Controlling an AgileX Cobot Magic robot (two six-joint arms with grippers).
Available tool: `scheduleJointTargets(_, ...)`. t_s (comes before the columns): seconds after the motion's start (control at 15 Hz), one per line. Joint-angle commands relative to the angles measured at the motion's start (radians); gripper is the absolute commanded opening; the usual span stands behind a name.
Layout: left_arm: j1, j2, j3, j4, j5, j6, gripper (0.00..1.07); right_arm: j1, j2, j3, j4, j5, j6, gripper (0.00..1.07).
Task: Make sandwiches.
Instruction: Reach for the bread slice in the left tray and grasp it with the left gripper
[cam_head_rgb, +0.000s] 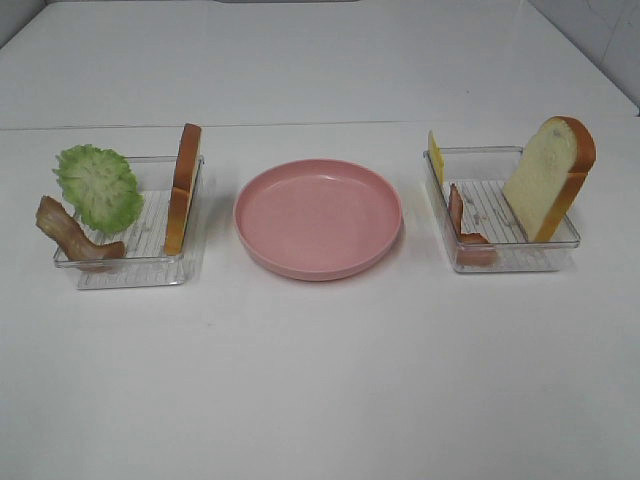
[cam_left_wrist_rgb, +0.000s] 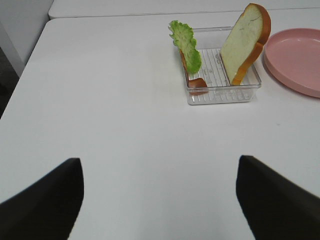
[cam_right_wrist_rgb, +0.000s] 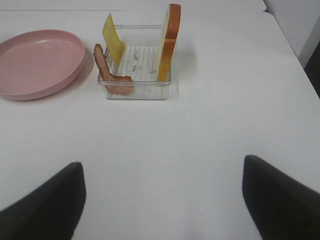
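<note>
Looking down from the high camera, I see no arm at all. Only the wrist cameras catch the dark left jaws and right jaws. Each pair is spread wide with nothing between, above the bare white surface (cam_head_rgb: 320, 390).

The sandwich parts sit unassembled in two clear, ribbed plastic trays on either side of a smooth, round pink plate (cam_head_rgb: 318, 215).

The left tray (cam_head_rgb: 130, 275) holds a frilly green lettuce leaf (cam_head_rgb: 98, 186) against its outer wall. A wavy brown-red left bacon strip (cam_head_rgb: 72, 235) hangs over the near corner. The left bread slice (cam_head_rgb: 183, 188) stands against the wall nearest the plate. From above it shows mostly orange-brown crust, but the left wrist view shows its white face.

The right tray (cam_head_rgb: 510, 262) holds a thin yellow cheese square (cam_head_rgb: 436, 157), the right bacon strip (cam_head_rgb: 462, 230) and the right bread slice (cam_head_rgb: 548, 178). This slice leans on the outer wall, face-on from above and edge-on from the right wrist.
</note>
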Motion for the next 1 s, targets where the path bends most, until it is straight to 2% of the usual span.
scheduleJointTargets(0.07,0.001,-0.022,0.001,-0.011,-0.012,-0.001,0.79,-0.007,-0.018,0.000,-0.003,0.001,-0.014,0.80)
scheduleJointTargets(0.8,0.001,-0.019,-0.002,-0.011,-0.015,-0.008,0.79,-0.007,-0.018,0.000,-0.003,0.001,-0.014,0.80)
scheduleJointTargets(1.0,0.001,0.044,-0.060,-0.012,-0.065,-0.008,0.79,-0.007,-0.017,0.000,-0.003,0.001,-0.014,0.80)
